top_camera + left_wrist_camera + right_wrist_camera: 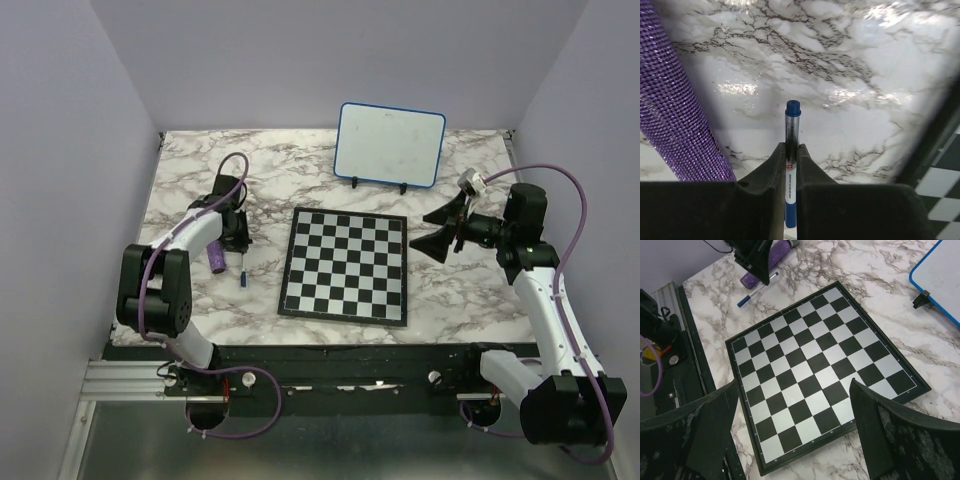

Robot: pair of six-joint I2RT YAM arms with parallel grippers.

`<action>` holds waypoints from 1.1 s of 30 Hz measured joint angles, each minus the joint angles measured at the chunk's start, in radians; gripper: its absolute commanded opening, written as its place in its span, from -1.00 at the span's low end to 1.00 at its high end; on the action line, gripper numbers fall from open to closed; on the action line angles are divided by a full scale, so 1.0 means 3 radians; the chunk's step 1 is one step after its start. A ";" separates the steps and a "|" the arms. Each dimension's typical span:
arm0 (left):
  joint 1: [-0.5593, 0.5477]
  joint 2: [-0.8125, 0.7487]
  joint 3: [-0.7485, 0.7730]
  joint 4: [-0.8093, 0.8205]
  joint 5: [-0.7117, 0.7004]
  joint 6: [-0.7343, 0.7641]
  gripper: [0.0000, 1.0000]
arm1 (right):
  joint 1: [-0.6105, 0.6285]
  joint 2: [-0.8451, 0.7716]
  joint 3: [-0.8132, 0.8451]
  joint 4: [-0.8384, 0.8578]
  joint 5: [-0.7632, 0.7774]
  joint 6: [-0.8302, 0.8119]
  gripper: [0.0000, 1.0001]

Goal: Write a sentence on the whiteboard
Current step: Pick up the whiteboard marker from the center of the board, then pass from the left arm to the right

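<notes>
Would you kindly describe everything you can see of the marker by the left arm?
The marker is a slim pen with a silvery-white barrel, blue at both ends, and a small red mark on the barrel. It lies flat on the marble table, and the left gripper pinches its barrel from both sides. A purple glittery cylinder lies beside it without touching; the chessboard is on its other side.
</notes>
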 measured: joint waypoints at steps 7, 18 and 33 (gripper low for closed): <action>0.0006 -0.0852 -0.0089 0.0324 0.0253 -0.0161 -1.00 | 0.0158 0.0014 0.0000 -0.0094 -0.0238 -0.0172 1.00; -0.0640 -0.1981 -0.0984 0.2219 0.1057 -0.1531 -1.00 | 0.1128 0.0512 -0.0092 0.0518 -0.0425 0.0253 1.00; -0.1886 -0.1476 -0.1150 0.3634 0.0426 -0.2335 -1.00 | 0.1177 0.0586 -0.0411 0.1617 -0.0167 0.1336 1.00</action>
